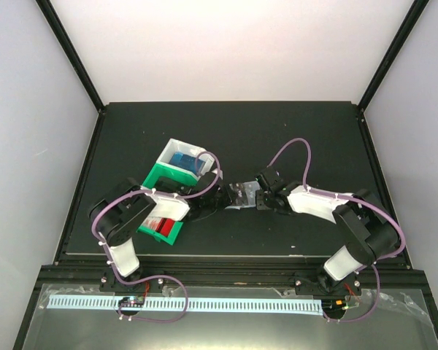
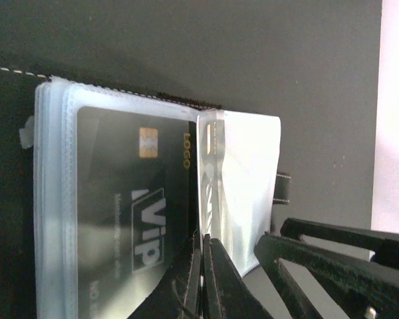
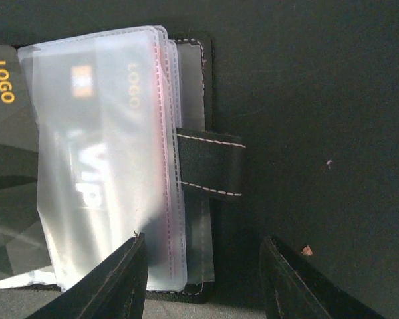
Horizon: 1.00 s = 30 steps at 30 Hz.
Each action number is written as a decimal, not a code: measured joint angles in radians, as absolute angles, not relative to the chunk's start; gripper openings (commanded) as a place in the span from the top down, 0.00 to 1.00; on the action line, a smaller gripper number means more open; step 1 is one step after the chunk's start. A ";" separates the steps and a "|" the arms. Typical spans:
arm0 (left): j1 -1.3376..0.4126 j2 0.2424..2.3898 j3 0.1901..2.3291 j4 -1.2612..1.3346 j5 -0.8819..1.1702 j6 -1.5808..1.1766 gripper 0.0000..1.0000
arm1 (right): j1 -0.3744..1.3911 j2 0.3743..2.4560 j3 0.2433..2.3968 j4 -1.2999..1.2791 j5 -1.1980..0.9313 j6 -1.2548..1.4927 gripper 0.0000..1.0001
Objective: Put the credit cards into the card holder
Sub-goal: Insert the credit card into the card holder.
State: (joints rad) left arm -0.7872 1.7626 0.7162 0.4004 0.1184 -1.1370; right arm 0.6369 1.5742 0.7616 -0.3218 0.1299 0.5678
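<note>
Black with pale stitching, the card holder (image 1: 241, 195) lies open on the dark table (image 1: 292, 131), directly between the two claws, which close in on it from opposite sides. The left gripper (image 1: 220, 199) has its jaws pressed fully together. In the left wrist view they appear to pinch the lower edge of one clear plastic sleeve (image 2: 243, 179), which stands up just ahead of the fingertips. To the left of that raised leaf, ahead of the same claw, a stack of sleeves lies flat. The top one shows a dark card (image 2: 130, 206) with a gold chip and the letters "VIP".

The right gripper (image 1: 255, 198) stands roughly half open and grips nothing. Seen from its own wrist, its fingers (image 3: 123, 279) sit at the near edge of the holder. One is at the corner of the frosted sleeves, though whether it touches them cannot be told. The other is over bare table. The snap strap (image 3: 209, 166) lies just ahead of the gap between them, reaching off the holder's edge. A card with a chip shows faintly through the sleeves ahead and to the left of this claw.

Behind the left claw, alongside its forearm, sit a green tray (image 1: 155, 176) with a red item (image 1: 160, 224) in it and a white tray (image 1: 177, 146) holding a blue item (image 1: 182, 160).
</note>
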 measured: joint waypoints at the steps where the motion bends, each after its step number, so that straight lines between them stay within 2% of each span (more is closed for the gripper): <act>1: -0.787 1.770 0.719 0.406 0.120 -1.141 0.98 | 0.637 1.573 0.760 -0.322 0.130 0.571 0.52; 17: -0.786 1.855 0.727 0.550 0.199 -1.222 0.98 | 0.633 1.564 0.759 -0.337 0.120 0.612 0.49; 23: -0.786 1.880 0.726 0.599 0.240 -1.238 0.98 | 0.633 1.550 0.751 -0.334 0.131 0.648 0.40; 27: -0.786 1.888 0.726 0.614 0.271 -1.238 0.98 | 0.633 1.496 0.734 -0.332 0.159 0.674 0.29; 30: -0.786 1.892 0.726 0.626 0.289 -1.238 0.99 | 0.628 1.466 0.726 -0.321 0.174 0.687 0.26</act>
State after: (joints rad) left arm -0.7860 1.8923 0.7258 0.6262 0.2893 -1.2377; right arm 0.6281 1.4658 0.7261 -0.3214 0.1738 0.6868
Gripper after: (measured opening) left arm 0.016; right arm 0.715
